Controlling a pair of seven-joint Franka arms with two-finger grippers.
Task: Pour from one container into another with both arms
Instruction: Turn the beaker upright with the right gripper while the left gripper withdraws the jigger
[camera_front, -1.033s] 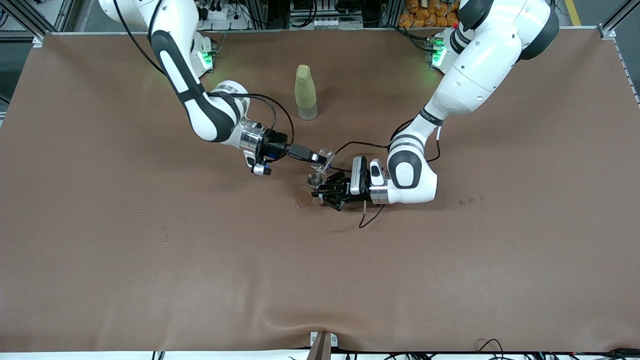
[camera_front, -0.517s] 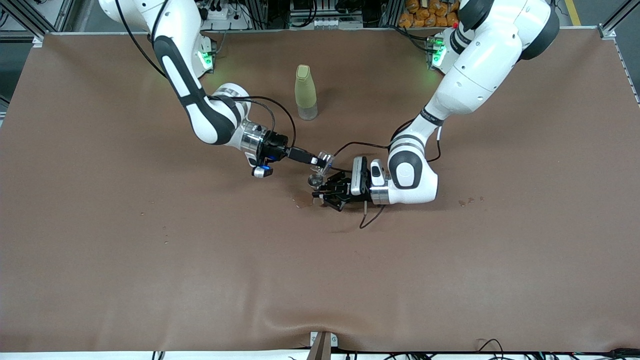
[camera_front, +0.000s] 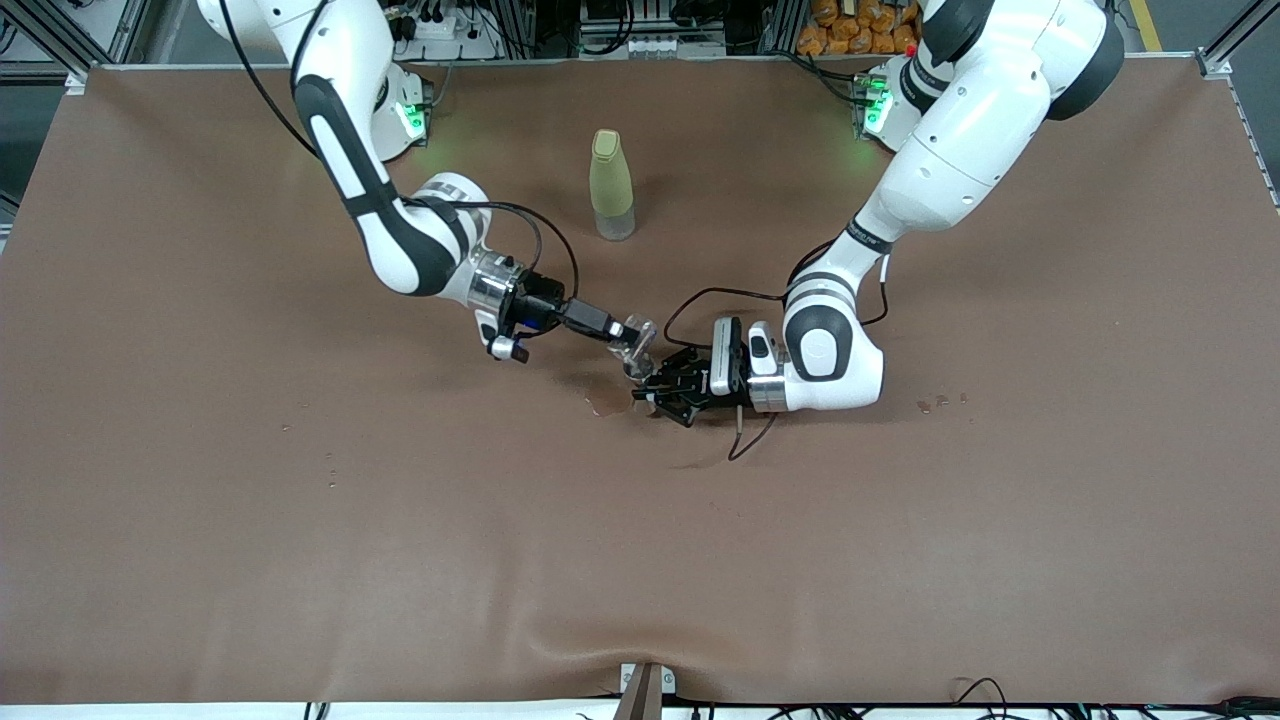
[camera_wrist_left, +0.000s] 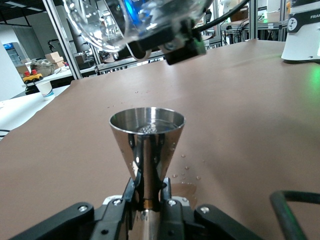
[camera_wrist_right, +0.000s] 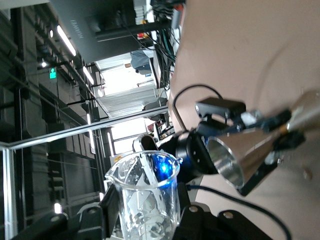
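I see both arms reaching in over the middle of the brown cloth-covered worktop.

Left gripper: low over the worktop, wrist lying roughly level. Its black fingers are closed on the narrow stem of a polished steel cone-shaped measuring cup, held upright with its mouth up. A little liquid glints inside the cone in the left wrist view.

Right gripper: comes from the right arm's end, lying nearly level. Its fingers are clamped on a small clear glass beaker with a pouring lip. The beaker is tipped, its mouth directly above the steel cone's mouth; from the front the two look almost touching, but I cannot tell whether they meet. In the right wrist view the beaker fills the foreground, with the steel cone just beside its rim.

A dark wet patch lies on the cloth beside the cone, toward the right arm's end. Droplets dot the cloth around it.

A tall pale-green capped bottle stands upright, farther from the front camera, between the two bases and well apart from both grippers.
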